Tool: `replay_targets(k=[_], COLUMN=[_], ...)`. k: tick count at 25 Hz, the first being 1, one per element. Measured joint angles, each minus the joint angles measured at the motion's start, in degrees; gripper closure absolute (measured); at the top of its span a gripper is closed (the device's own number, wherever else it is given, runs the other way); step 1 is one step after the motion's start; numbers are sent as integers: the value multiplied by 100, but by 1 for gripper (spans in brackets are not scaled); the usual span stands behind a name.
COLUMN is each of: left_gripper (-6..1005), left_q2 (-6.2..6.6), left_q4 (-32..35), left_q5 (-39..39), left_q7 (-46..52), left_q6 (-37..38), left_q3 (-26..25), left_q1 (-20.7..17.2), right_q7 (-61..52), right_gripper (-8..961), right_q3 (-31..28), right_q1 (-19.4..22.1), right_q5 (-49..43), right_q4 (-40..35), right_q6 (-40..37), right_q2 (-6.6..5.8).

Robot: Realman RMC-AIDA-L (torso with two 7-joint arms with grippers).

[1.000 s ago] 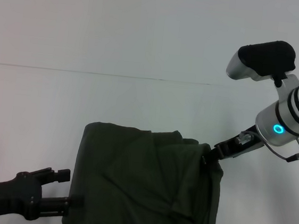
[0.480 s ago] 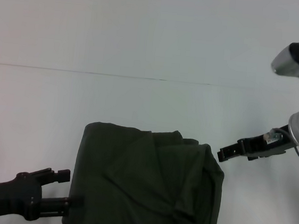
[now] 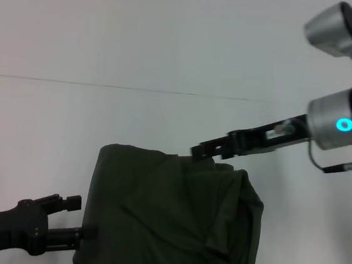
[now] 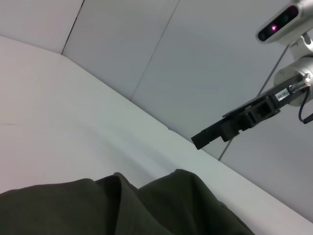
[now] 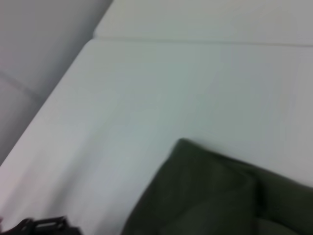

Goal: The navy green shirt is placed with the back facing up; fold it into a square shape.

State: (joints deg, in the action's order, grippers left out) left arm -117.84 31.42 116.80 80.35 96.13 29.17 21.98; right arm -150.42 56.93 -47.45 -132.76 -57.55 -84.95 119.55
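The navy green shirt [image 3: 173, 220] lies folded into a rough, rumpled rectangle at the near middle of the white table, and nothing holds it. It also shows as dark folds in the left wrist view [image 4: 122, 205] and in the right wrist view [image 5: 220, 196]. My right gripper [image 3: 196, 152] reaches in from the right and hovers just above the shirt's far edge; the left wrist view shows the right gripper [image 4: 198, 140] clear of the cloth. My left gripper [image 3: 82, 218] sits low at the shirt's left edge, open, its nearer finger against the fabric.
The white table [image 3: 140, 52] stretches bare beyond and beside the shirt, with a thin seam line [image 3: 105, 86] across it. Grey wall panels [image 4: 205, 58] stand behind the table. The left gripper [image 5: 44, 226] shows at the edge of the right wrist view.
My right gripper let go of the shirt's far right corner, drew back to the right, then swung left and now hovers over the far edge. The left arm has barely moved.
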Motion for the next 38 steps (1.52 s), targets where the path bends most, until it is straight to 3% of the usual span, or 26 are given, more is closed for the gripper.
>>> replay_targets(k=[3, 9, 23, 31, 38], left_gripper=[54, 55, 56, 56, 57], left_q2=[7, 6, 6, 2, -1], left_q4=[4, 5, -6, -24, -31], left_q5=[0, 0, -35, -36, -35], left_q7=[17, 24, 25, 25, 25], left_q6=[1, 2, -4, -7, -2], left_q3=[-14, -28, -45, -43, -43], left_q1=[9, 8, 25, 34, 34], right_q7=[1, -9, -518, -1223, -1862], right_gripper=[69, 69, 68, 68, 68], right_q3=[448, 1533, 2584, 3480, 3917], right_q1=[-186, -341, -448, -934, -1697], right_q5=[191, 533, 661, 172, -573], right_q4=[91, 372, 899, 787, 879], right_q6=[110, 801, 1610, 1547, 1494], right_q2=[59, 67, 75, 92, 163])
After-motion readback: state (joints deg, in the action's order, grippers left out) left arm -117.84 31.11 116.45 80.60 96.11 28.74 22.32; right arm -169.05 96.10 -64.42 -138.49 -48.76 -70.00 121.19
